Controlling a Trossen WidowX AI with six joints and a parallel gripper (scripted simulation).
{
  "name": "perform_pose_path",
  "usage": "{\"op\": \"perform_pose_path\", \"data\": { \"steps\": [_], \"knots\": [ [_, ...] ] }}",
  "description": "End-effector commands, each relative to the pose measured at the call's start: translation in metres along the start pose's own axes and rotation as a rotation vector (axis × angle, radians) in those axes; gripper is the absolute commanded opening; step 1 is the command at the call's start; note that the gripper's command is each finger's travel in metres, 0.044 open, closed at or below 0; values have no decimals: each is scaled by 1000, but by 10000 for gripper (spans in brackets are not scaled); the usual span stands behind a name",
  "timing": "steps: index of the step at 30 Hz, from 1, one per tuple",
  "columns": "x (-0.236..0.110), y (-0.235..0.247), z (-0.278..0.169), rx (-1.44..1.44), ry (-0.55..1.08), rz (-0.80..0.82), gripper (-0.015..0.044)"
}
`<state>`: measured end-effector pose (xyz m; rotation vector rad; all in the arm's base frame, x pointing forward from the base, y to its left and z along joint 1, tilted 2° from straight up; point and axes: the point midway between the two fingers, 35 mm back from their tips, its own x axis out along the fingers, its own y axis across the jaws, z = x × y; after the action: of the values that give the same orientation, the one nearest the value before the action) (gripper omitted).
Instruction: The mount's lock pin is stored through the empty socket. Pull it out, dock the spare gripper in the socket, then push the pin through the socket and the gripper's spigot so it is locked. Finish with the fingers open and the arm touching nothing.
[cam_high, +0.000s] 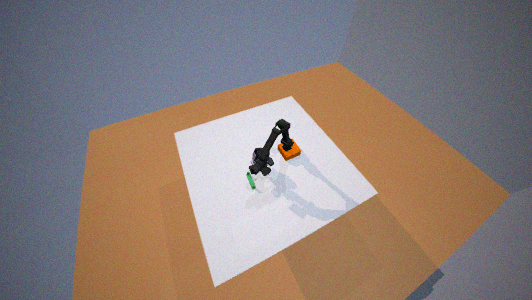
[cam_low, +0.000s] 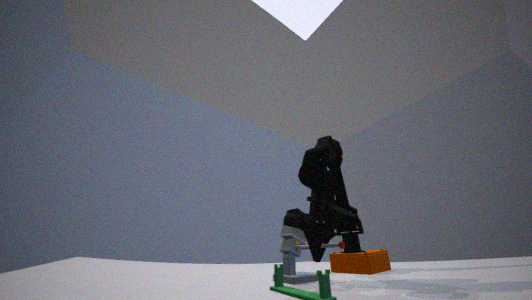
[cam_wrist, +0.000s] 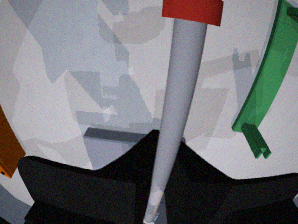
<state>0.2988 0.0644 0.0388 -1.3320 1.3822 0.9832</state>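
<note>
End effector (cam_wrist: 154, 219) grasping red-capped lock pin (cam_wrist: 178, 106), green cradle (cam_wrist: 266, 83) beside, orange base (cam_high: 290, 150)

— Are you seeing any writing, labels or numbers anywhere?
— No, nothing readable is showing in any of the three views.
— Not even a marking in the middle of the wrist view?
— None; every surface there is appearing as plain colour, with no letters, digits or signs.
</note>
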Motion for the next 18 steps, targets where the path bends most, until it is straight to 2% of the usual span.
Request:
{"op": "perform_pose_path", "data": {
  "steps": [1, 18],
  "knots": [
    [1, 1, -3, -4, 1, 0, 0],
    [4, 1, -13, -4, 1, -1, 0]
  ]
}}
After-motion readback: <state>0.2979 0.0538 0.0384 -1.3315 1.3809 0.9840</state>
